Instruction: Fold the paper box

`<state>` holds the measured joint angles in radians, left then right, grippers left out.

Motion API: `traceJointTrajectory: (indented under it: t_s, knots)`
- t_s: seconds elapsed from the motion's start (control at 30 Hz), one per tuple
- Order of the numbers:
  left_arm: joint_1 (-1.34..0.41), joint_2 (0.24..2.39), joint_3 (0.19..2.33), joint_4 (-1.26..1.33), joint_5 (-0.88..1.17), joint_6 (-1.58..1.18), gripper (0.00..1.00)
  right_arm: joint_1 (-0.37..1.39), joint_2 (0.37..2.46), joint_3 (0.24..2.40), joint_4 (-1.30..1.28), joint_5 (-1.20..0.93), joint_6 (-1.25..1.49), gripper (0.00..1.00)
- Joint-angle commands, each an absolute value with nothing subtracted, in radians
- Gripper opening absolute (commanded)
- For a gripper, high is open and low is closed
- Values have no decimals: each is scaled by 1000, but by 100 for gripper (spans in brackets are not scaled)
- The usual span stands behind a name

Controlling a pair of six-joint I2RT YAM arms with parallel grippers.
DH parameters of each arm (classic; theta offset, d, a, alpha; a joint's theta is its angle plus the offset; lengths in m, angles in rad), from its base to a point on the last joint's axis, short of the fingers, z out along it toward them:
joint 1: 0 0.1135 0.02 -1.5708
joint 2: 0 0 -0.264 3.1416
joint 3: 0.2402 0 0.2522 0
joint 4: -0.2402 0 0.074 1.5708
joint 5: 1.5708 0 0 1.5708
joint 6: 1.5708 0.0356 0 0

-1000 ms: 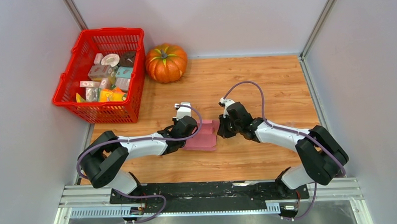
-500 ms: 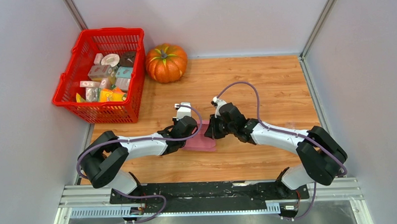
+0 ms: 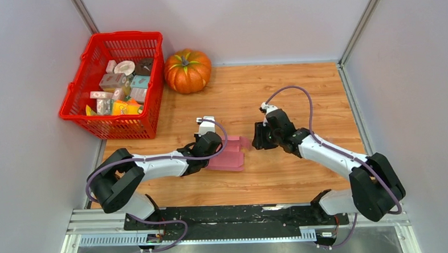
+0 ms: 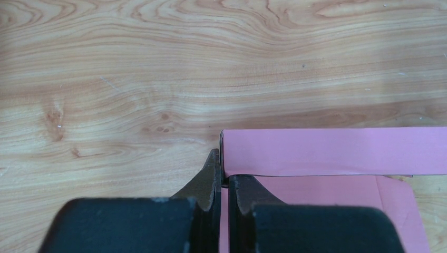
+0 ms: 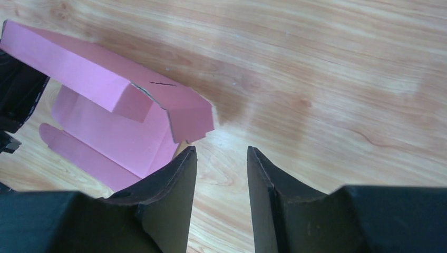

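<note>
Pinching paper box [image 3: 230, 159], left gripper [image 4: 223, 171] low

Twin white-and-black robot arms [image 3: 157, 162], purple wiring
Smooth white link shells, chunky black joint housings [image 3: 120, 185], a thin purple cable [image 3: 291, 87] off each wrist, and matte black wedge fingers [image 5: 171, 203], slightly scuffed.

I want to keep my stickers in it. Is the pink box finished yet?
Not yet. One long wall of the paper box stands up, so folding has started. The left pincer is shut on the box's edge; the right pincer is open beside it, holding nothing. The rounded flap lies flat and the top is open, so more sides need folding.
</note>
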<state>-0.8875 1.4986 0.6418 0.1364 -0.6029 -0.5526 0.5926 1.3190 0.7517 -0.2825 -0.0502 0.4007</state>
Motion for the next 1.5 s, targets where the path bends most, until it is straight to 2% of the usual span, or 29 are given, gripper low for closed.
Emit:
traceJointTrajectory:
  t_s: [0.0,0.37,0.53,0.7,0.8,0.83,1.0,1.03,1.07,1.27,1.47]
  knots:
    - [-888,1485,626,121,-580,-563,0,600,1377,804,-180,-155,334,43]
    - [-888,1470,629,117,-578,-554,0,620,1457,825,-153,-172,318,44]
    - [-890,1468,623,115,-578,-552,0,684,1404,773,-127,-121,308,57]
    - [-890,1489,630,118,-568,-555,0,684,1463,813,-127,-17,288,56]
    - [-888,1491,634,117,-565,-554,0,684,1491,831,-144,-2,288,51]
    - [-888,1490,634,117,-565,-552,0,686,1486,828,-143,36,297,43]
    - [-888,1486,638,115,-572,-543,0,687,1492,836,-138,46,319,24]
    - [-888,1488,638,117,-572,-543,0,689,1496,842,-144,46,324,15]
    - [-888,1493,640,117,-571,-545,0,693,1496,847,-158,43,334,12]
    - [-888,1505,657,115,-569,-542,0,696,1506,922,-253,-44,478,2]
    - [-888,1503,667,109,-572,-538,0,698,1531,968,-305,-103,708,5]
